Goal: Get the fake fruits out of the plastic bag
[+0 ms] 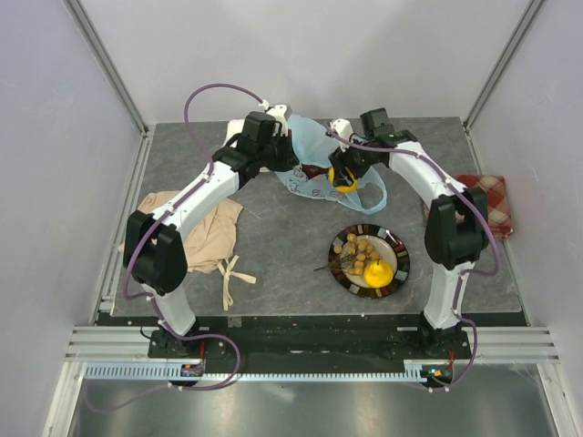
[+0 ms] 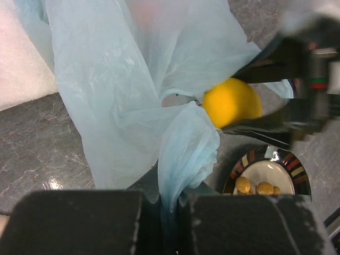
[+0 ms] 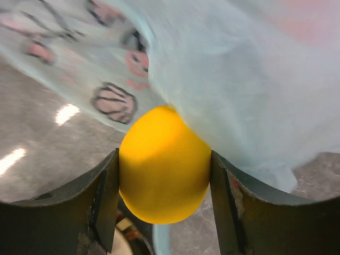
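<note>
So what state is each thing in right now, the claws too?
left claw: shut on plastic bag
right claw: shut on yellow fruit
plastic bag: bunched, pinched at one fold
yellow fruit: gripped, against the bag
plate: holds berry cluster and second yellow fruit
beige cloth: crumpled

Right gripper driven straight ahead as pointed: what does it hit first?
The right gripper holds a yellow lemon; beyond it, the plastic bag film comes first, seemingly touching the fruit.
</note>
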